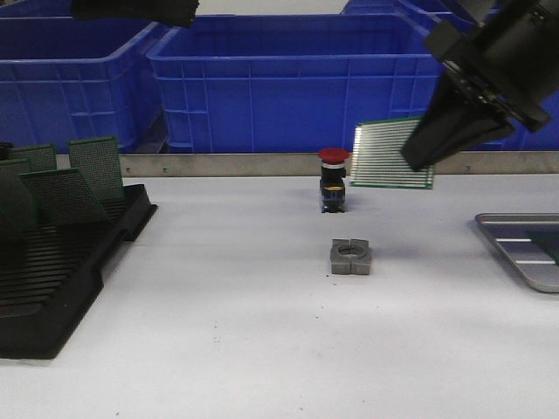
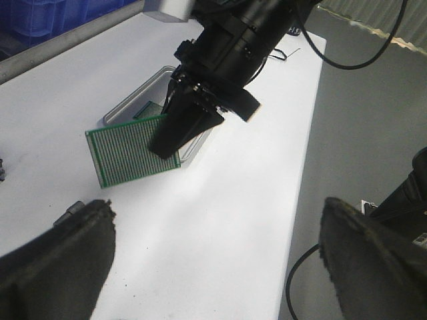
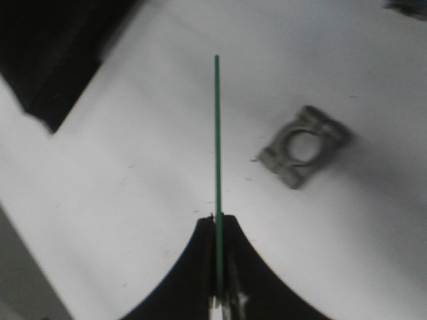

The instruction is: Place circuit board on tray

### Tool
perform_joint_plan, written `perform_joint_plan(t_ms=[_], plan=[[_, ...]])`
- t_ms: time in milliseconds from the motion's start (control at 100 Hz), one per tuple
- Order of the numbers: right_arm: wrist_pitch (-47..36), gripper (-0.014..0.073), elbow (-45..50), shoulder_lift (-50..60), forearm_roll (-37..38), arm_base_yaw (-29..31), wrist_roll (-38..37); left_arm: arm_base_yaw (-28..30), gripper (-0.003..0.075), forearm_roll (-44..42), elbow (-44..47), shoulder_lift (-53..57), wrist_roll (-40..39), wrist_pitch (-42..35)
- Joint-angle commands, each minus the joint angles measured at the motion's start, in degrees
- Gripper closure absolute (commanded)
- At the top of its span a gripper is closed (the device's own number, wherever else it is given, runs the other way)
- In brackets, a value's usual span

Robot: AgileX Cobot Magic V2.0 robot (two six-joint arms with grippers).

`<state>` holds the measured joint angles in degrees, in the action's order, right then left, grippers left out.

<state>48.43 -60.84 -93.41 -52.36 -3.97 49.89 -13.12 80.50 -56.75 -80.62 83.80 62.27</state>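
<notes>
My right gripper (image 1: 421,155) is shut on the right edge of a green perforated circuit board (image 1: 391,154) and holds it in the air over the table's far right. The right wrist view shows the board edge-on (image 3: 217,133) between the shut fingers (image 3: 200,267). The left wrist view shows the board (image 2: 130,152) held by the right gripper (image 2: 167,143) beside the silver-grey tray (image 2: 133,103). The tray (image 1: 524,257) lies at the table's right edge, lower than the board and to its right. My left gripper (image 2: 217,267) is open and empty, high above the table.
A black slotted rack (image 1: 61,262) with several green boards stands at the left. A red-capped push-button switch (image 1: 333,179) and a grey metal ring block (image 1: 351,257) sit mid-table. Blue crates (image 1: 279,78) line the back behind a metal rail.
</notes>
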Motion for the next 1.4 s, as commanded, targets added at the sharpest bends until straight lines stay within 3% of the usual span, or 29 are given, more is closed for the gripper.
perform_joint_plan(t_ms=[0,250,440,510,630,750,830,1000,1120,1240,1360,1390], plan=[[-5.42,0.0661,1.09,2.0,-1.55,4.33,-2.47,-0.17,0.0142,4.53,-1.77,1.78,0.22,1.44],[-13.95,0.0661,6.0,2.0,-1.55,13.77,-2.6,-0.17,0.0142,4.53,-1.77,1.78,0.22,1.44],[-16.83,0.0657,7.68,2.0,-1.55,16.38,-2.6,-0.17,0.0142,4.53,-1.77,1.78,0.22,1.44],[-17.42,0.0619,7.68,2.0,-1.55,16.49,-2.6,-0.17,0.0142,4.53,-1.77,1.78,0.22,1.44],[-18.03,0.0423,7.68,2.0,-1.55,16.49,-2.6,-0.17,0.0142,4.53,-1.77,1.78,0.22,1.55],[-18.39,0.0072,7.54,2.1,-1.52,16.55,-2.53,-0.17,0.0142,4.53,-1.77,1.78,0.22,1.84],[-18.44,-0.0077,7.16,2.18,-1.48,16.55,-2.53,-0.17,0.0143,4.53,-1.77,1.78,0.22,1.94],[-16.47,-0.0008,5.17,2.3,-1.27,16.55,-2.47,-0.17,0.0146,4.53,-1.77,1.78,0.22,1.98],[-13.12,0.0068,3.83,2.6,-0.63,16.55,-1.78,-0.17,0.0206,4.53,-1.77,1.78,0.22,2.12],[-10.84,0.03,3.46,3.17,0.77,16.55,-0.3,0.26,0.0418,4.53,-1.77,1.9,0.22,2.12],[-10.33,0.0588,3.46,4.7,1.03,16.55,2.19,2.97,0.0734,4.53,-1.77,2.28,0.22,2.12],[-10.34,0.0649,3.46,5.41,1.03,16.55,2.94,4.25,0.0734,4.53,-1.77,2.52,0.35,2.22]])
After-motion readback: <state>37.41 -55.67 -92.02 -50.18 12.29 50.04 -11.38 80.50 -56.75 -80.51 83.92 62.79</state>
